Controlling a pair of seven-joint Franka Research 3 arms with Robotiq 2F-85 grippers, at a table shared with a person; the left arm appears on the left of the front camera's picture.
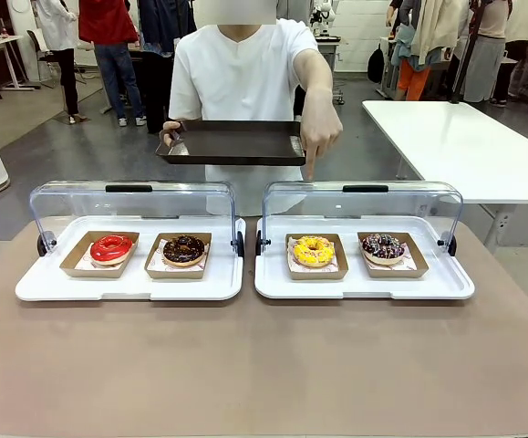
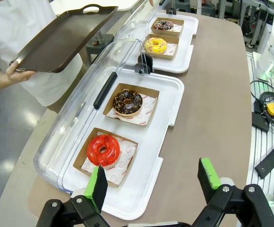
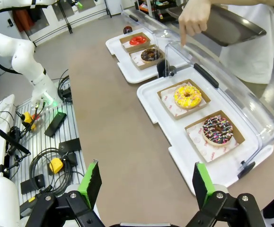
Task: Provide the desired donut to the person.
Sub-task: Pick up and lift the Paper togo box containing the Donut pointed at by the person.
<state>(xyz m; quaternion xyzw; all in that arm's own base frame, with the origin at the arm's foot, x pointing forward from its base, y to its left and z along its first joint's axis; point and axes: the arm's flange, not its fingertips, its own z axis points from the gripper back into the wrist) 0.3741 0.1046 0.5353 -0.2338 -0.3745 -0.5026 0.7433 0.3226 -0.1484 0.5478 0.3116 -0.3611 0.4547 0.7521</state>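
— How are your hands standing right now?

— I am holding my left gripper wide apart at the near side of the table, with nothing between its green pads. My right gripper is spreading just as wide and is also gripping nothing. Neither one is touching anything.

— And where is the donut?

— The yellow donut is sitting in a cardboard tray in the left spot of the right case, whose clear lid is swung back to the far side. The person is standing at the far side and aiming the forefinger of the pointing hand down just above that lid, on the yellow donut's side. The other hand is carrying a dark tray.

— What else is lying there?

— A sprinkled chocolate donut is sitting to its right. In the left case, a red donut and a chocolate donut are resting side by side.

— Any writing?

— Red print is showing on the paper liners, but it is too small for me to read.
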